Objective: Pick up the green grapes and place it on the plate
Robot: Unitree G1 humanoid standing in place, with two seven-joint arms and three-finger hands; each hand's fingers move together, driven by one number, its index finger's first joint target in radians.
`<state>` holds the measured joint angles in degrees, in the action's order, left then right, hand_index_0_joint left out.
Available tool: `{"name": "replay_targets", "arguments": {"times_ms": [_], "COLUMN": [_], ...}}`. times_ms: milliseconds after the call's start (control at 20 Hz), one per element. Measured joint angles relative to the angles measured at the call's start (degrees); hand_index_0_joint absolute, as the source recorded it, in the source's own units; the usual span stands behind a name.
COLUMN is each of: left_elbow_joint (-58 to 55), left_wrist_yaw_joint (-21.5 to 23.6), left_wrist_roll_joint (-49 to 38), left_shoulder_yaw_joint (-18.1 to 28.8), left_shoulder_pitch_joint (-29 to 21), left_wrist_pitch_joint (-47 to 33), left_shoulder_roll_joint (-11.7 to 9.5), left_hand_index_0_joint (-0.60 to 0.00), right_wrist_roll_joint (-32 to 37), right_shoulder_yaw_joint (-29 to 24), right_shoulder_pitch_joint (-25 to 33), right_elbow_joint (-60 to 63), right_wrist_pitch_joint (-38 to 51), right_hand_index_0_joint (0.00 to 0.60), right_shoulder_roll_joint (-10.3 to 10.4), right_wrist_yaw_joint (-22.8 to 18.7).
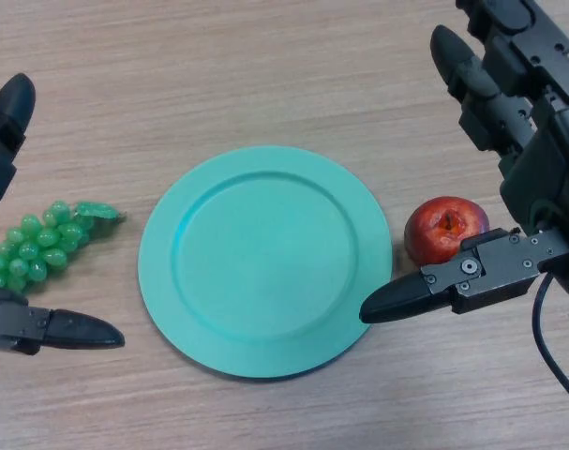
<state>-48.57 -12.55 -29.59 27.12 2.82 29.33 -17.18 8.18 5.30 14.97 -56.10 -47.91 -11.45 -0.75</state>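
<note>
A bunch of green grapes (pixel 42 244) lies on the wooden table at the left, a short way left of the teal plate (pixel 265 262), which holds nothing. My left hand (pixel 7 127) sits at the left edge, open, with a finger above the grapes and its thumb (pixel 73 330) below them; neither touches the bunch. My right hand (pixel 537 169) is at the right, open, its fingers spread well above a red apple (pixel 445 228) without holding it.
The red apple lies just right of the plate's rim, well below the right hand. Bare wooden table surrounds the plate above and below.
</note>
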Motion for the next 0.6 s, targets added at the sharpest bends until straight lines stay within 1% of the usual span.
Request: {"name": "replay_targets", "arguments": {"times_ms": [100, 250, 400, 450, 600], "left_elbow_joint": [0.0, 0.0, 0.1, 0.6, 6.3], "left_wrist_yaw_joint": [0.0, -1.0, -1.1, -1.1, -0.8], "left_wrist_roll_joint": [0.1, -0.2, -0.3, -0.3, 0.1], "left_shoulder_yaw_joint": [0.0, 0.0, 0.1, 0.2, 0.5], "left_shoulder_pitch_joint": [0.1, 0.4, 0.4, 0.1, -1.8], "left_wrist_pitch_joint": [0.0, 0.0, 0.0, 0.0, -0.3], "left_shoulder_roll_joint": [0.5, 0.6, 0.6, 0.4, -0.9], "left_hand_index_0_joint": [0.000, 0.000, 0.000, 0.000, 0.000], "right_wrist_roll_joint": [0.0, 0.0, -0.2, -0.2, -0.3], "right_shoulder_yaw_joint": [0.0, 0.5, 0.8, 0.8, 0.8], "right_shoulder_pitch_joint": [0.0, 0.0, 0.0, 0.1, 0.4], "right_elbow_joint": [0.0, 0.0, 0.0, 0.0, 0.0], "right_wrist_pitch_joint": [0.0, 0.0, 0.0, -0.2, -0.9], "right_hand_index_0_joint": [0.000, 0.000, 0.000, 0.000, 0.000], "right_shoulder_roll_joint": [0.0, 0.0, 0.1, 0.1, 0.3], "right_wrist_yaw_joint": [0.0, 0.0, 0.0, 0.0, 0.0]}}
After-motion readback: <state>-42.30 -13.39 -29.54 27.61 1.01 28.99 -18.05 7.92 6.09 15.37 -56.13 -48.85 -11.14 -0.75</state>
